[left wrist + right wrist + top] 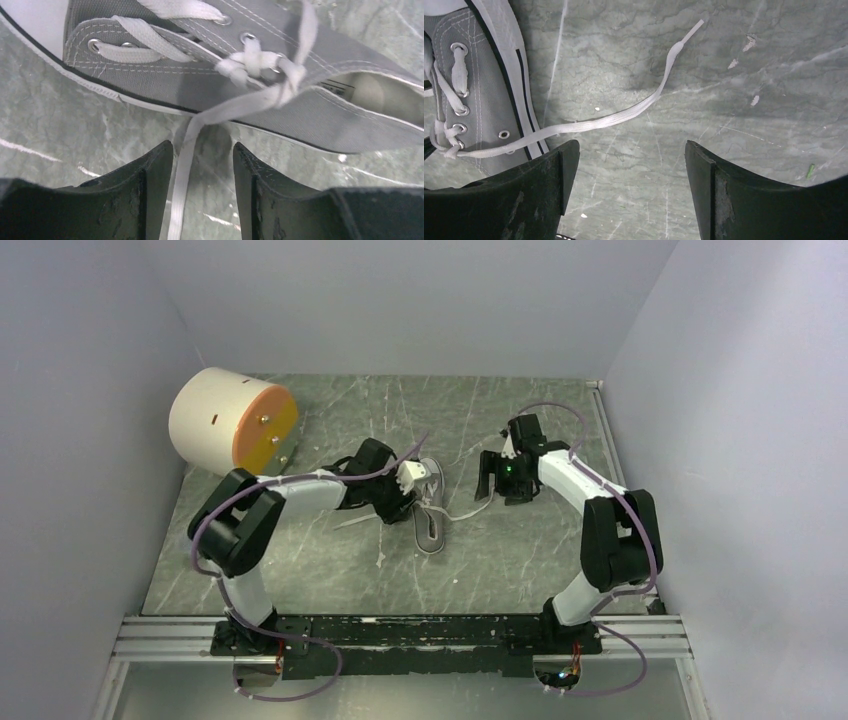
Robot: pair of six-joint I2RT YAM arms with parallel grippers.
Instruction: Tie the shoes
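1 grey canvas sneaker (pixel 432 528) is found lying near the middle of the tabletop (pixel 520 560), between the 2 grippers. The white laces are seen drawn into a loose knot (pixel 248 61) at the upper eyelets. From it, 1 lace end (pixel 182 165) is led down over the sole rim onto the tabletop and passes between the jaws of the left gripper (pixel 202 145), which are held apart and not clamped on it. The other lace end (pixel 624 116) is laid flat toward the right edge. The jaws of the right gripper (pixel 630 145) are spread wide above the tabletop, just beside the sneaker. A cream cylinder (pixel 225 420) with an orange end face is noted at the far-left corner.
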